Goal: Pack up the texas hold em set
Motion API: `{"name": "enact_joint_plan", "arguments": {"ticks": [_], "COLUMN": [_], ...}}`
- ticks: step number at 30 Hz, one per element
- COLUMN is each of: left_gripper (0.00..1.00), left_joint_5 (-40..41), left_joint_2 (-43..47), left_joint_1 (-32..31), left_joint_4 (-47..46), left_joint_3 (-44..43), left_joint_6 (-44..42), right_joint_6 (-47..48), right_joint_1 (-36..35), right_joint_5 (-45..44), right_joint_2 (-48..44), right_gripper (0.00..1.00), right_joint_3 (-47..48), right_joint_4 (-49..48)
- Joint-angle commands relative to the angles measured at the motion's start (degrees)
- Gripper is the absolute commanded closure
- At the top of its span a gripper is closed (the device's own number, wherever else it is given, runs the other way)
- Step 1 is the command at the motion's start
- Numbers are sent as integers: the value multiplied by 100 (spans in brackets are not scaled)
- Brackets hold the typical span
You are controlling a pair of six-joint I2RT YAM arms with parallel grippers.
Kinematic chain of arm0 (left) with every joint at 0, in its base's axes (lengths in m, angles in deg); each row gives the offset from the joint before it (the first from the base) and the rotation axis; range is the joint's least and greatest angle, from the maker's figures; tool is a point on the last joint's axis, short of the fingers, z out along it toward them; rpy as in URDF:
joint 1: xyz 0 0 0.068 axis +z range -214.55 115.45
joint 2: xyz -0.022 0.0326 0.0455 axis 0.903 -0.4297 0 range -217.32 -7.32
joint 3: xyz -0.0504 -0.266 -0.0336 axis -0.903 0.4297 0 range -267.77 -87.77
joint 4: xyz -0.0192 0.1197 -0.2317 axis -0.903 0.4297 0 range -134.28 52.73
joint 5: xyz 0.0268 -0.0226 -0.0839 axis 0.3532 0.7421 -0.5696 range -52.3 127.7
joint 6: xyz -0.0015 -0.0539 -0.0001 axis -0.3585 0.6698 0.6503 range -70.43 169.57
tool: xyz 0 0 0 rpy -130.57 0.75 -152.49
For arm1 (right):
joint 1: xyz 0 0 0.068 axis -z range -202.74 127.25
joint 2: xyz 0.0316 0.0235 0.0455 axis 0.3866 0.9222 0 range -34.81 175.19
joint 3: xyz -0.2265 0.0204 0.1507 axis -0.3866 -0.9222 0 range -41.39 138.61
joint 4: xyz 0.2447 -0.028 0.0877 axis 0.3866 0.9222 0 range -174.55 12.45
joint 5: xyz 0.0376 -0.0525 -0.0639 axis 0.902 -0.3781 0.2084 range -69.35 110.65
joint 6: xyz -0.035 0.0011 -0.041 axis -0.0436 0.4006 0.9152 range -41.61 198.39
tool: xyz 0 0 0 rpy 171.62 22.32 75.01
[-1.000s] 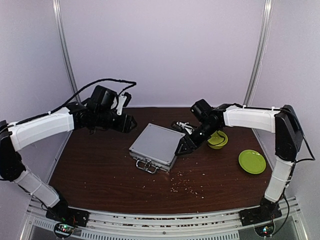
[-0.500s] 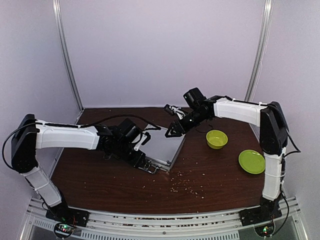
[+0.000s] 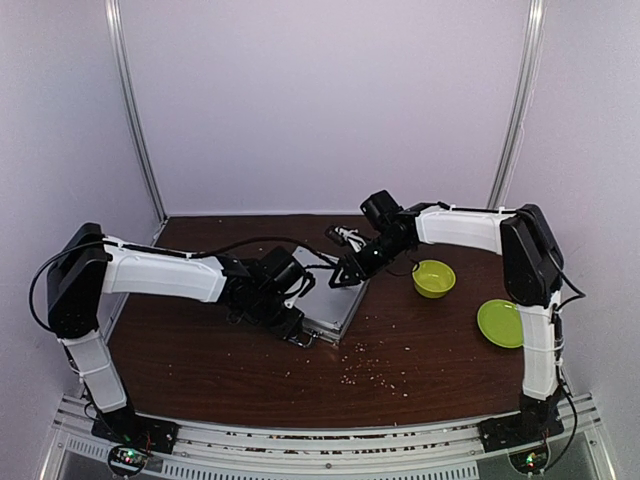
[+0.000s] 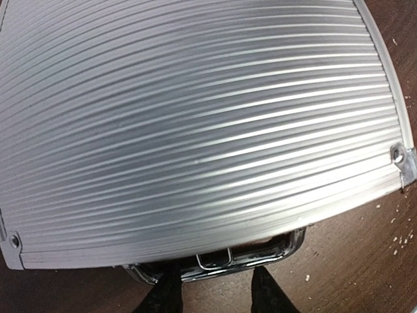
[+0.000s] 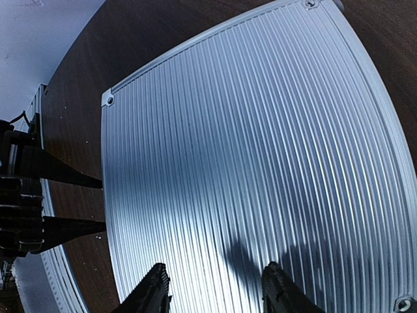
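**Desk:** What could go wrong from here?

**Photographer:** Start at the near edge of the aluminium case [image 3: 332,295]. The left gripper [image 4: 215,283] sits just in front of the chrome handle [image 4: 287,244], its fingers apart and flanking it, clamped on nothing. If they close off-centre, I'd expect the handle to slip free, or the case to skid across the table [image 3: 200,365]. I cannot tell whether the catch beside the handle is fastened. A lift with it loose could throw the lid up and spill the set.

**Desk:** And at the far edge?

**Photographer:** The right gripper [image 5: 215,267] is over the ribbed lid there, its fingers also apart with nothing between them. The wrist view does not show whether the tips touch the metal. A push at that edge while the left arm pulls could twist the case.

**Desk:** The containers?

**Photographer:** Pale specks [image 3: 370,372] lie on the table on the case's near side, too small to identify. Well right of the case is a flat lime-green plate [image 3: 503,323], with nothing visible on it. The case lies flat at mid-table with the lid down, so its contents are hidden. Just beyond the plate, right of the case and apart from it, stands a lime-green bowl [image 3: 434,278] — I can make out nothing inside.
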Motion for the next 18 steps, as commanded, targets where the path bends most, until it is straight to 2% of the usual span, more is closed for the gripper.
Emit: {"name": "enact_joint_plan", "arguments": {"ticks": [1, 18], "left_gripper": [62, 61], "left_joint_5": [126, 135], "left_joint_2": [-190, -681], "left_joint_1": [-53, -67], "left_joint_4": [-167, -195], "left_joint_3": [-158, -340], "left_joint_6": [87, 177], "right_joint_6": [-100, -197], "right_joint_1": [51, 118], "right_joint_5": [108, 235], "right_joint_2": [198, 372], "right_gripper": [51, 52], "right_joint_3": [68, 74], "right_joint_4": [-53, -27]}}
